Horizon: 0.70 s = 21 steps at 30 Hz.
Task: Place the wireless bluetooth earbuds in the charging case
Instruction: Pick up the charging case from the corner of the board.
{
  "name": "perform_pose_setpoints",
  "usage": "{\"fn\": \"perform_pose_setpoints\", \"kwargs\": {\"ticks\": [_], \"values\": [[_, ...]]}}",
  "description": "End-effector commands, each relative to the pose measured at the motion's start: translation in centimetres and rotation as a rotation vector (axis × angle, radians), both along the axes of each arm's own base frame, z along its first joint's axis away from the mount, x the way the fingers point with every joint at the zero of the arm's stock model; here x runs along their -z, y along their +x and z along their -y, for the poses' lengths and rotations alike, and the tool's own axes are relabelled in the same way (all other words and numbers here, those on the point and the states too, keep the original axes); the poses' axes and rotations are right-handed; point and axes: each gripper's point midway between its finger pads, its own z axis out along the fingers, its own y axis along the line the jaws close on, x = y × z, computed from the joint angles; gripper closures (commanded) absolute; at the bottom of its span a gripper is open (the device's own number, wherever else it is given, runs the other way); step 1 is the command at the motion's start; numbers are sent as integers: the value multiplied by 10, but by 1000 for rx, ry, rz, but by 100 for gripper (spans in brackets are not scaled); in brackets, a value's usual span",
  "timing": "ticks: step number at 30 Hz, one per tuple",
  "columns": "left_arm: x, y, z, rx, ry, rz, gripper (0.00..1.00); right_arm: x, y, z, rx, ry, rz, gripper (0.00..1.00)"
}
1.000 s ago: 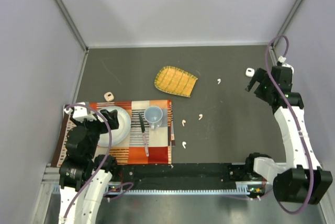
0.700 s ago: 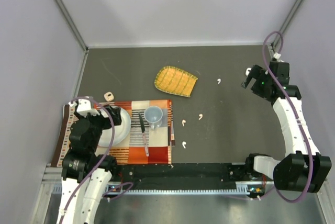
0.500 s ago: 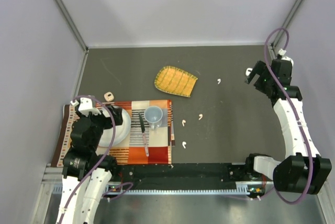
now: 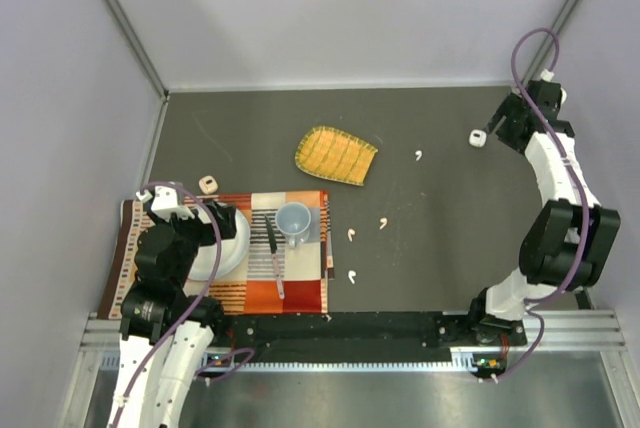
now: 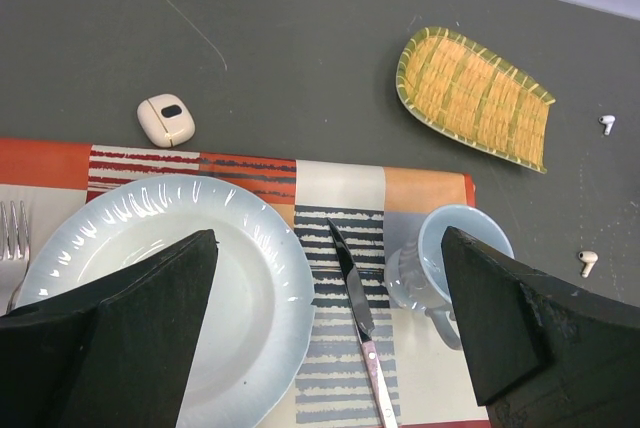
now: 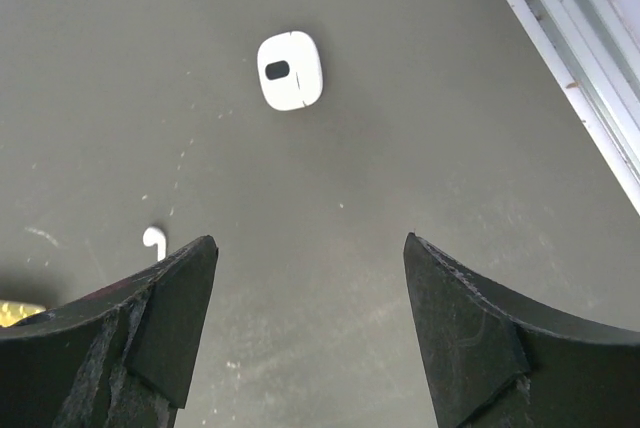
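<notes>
1. I am seeing the right tool [image 4: 492, 128] pulled farther toward the back right corner than a second ago, with its arm now stretched almost straight along the right wall; the white charging case [image 4: 477, 138] is sitting where it sat, now uncovered just left of the tool.
2. The left tool [image 5: 325, 323] is barely shifting; it is hovering over the plate [image 5: 250, 278] on the striped mat [image 4: 300, 293].
3. Through the right wrist camera I am looking at that white case [image 6: 289, 70] lying shut on the dark tabletop [image 6: 400, 148], ahead of the spread fingers [image 6: 470, 328] and apart from them.
4. One earbud [image 6: 153, 238] is lying near the left finger, not touching it.
5. The other three earbuds [image 4: 383, 223] [image 4: 351, 234] [image 4: 351, 276] are lying loose right of the mat.
6. A second, cream case [image 5: 166, 119] is lying beyond the plate.
7. The left tool's fingers are also spread wide, gripping nothing.
</notes>
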Motion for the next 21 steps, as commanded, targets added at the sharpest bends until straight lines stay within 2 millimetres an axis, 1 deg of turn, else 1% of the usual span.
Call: {"fn": "perform_pose_setpoints", "kwargs": {"ticks": [1,2,3,5,6,8,9,11,12,13,15,16,17,18,20,21], "values": [[-10,5,2,4,-9,42,1,-3,36,10,-20,38,39,24],[-9,5,2,4,-8,40,1,2,42,11,-23,37,29,24],[-10,5,1,3,-8,43,1,9,53,10,-50,47,12,24],[-10,5,1,-2,-7,42,1,21,62,6,-99,58,-12,24],[-9,5,0,-5,-6,37,1,35,69,10,-94,56,-37,24],[-9,5,1,-2,-7,39,1,45,77,12,-120,44,-63,23],[-9,6,0,-4,-7,37,1,56,84,13,-132,43,-80,23],[-9,6,1,-1,-7,36,1,67,90,17,-138,28,-99,23],[-9,6,1,-1,-7,34,1,66,97,19,-137,25,-93,23],[-8,7,1,1,-7,33,1,77,100,18,-145,31,-112,23],[-7,7,3,9,-6,26,1,80,106,15,-179,25,-107,23],[-6,8,3,11,-3,24,1,86,110,13,-201,16,-115,23],[-6,9,3,12,-2,19,1,89,113,10,-212,11,-119,23],[-5,9,3,12,-2,15,1,86,117,12,-211,-2,-115,23],[-5,10,3,11,1,10,1,94,119,12,-231,-17,-134,24],[-4,11,3,11,1,7,1,94,122,13,-230,-36,-135,28]]}}
